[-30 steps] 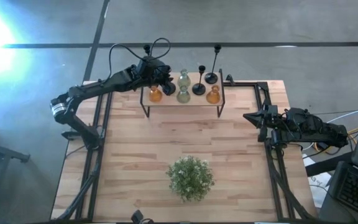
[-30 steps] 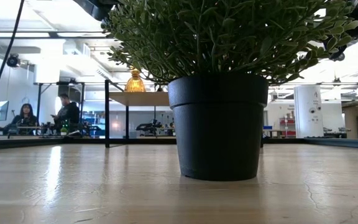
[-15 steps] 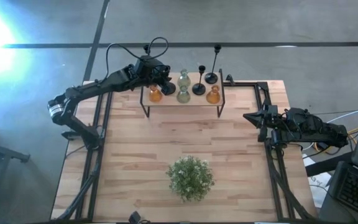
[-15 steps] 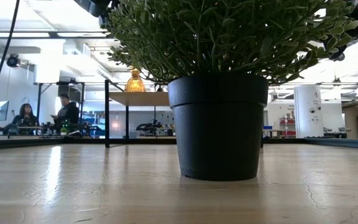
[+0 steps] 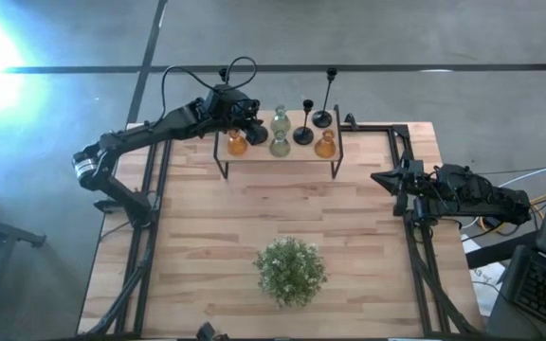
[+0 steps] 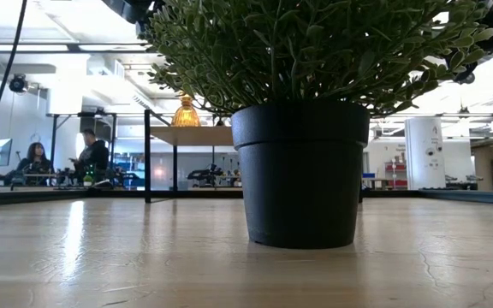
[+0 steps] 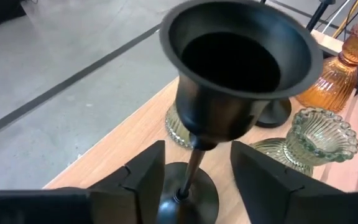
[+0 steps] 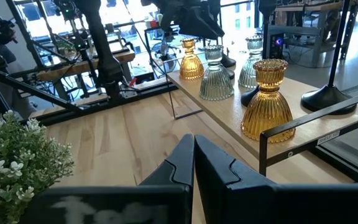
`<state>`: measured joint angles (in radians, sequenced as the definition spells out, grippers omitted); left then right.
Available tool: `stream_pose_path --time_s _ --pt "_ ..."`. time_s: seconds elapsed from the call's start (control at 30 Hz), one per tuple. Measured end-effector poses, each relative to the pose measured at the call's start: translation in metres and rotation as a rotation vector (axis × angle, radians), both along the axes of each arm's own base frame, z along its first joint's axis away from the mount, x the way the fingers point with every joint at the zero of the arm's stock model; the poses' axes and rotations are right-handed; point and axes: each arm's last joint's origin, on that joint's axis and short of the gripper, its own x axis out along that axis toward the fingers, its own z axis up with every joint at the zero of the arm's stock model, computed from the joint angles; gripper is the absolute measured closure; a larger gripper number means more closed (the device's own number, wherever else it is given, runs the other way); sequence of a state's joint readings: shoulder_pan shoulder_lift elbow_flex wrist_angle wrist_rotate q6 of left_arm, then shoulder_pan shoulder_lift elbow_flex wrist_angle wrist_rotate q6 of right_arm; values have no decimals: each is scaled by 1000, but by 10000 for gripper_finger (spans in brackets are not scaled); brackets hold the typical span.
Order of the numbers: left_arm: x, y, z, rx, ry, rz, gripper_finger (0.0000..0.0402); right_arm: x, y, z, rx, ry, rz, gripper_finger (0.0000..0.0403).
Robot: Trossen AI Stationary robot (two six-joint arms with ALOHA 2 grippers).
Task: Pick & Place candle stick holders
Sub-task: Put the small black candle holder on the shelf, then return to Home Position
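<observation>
Eight candle stick holders are counted on the raised shelf (image 5: 278, 152).
Left gripper (image 7: 194, 180) is opened around a short black holder (image 7: 229, 81), untouched; four glass, four black are seen; right gripper (image 8: 193, 163) is closed, empty.

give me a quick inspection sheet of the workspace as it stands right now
surface: wooden table, with a raised shelf at the far edge.
job's things: amber and pale green glass holders and black holders stand on the shelf; one black holder stands between the left gripper's fingers.
clutter: potted plant near the front of the table.
grippers: left gripper at the shelf's left end, fingers open either side of the black holder's stem, not touching it; right gripper shut, waiting at the table's right edge.
cables: black cable looping over the left arm.
surroundings: two people seated at a far desk.
</observation>
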<state>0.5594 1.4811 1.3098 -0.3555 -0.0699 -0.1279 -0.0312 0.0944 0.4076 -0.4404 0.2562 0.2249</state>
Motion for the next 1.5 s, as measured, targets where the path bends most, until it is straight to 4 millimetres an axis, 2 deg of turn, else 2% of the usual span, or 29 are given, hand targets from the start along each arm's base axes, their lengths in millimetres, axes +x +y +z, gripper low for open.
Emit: stream_pose_path --time_s 0.17,1.0,1.5 --pt "-3 -2 3 15 14 -22 199 0 0 0 0 0 0 394" --pt "-28 -18 25 -2 -10 -6 204 0 0 0 0 0 0 394" --pt "-57 -37 54 24 -103 -21 205 0 0 0 0 0 0 394"
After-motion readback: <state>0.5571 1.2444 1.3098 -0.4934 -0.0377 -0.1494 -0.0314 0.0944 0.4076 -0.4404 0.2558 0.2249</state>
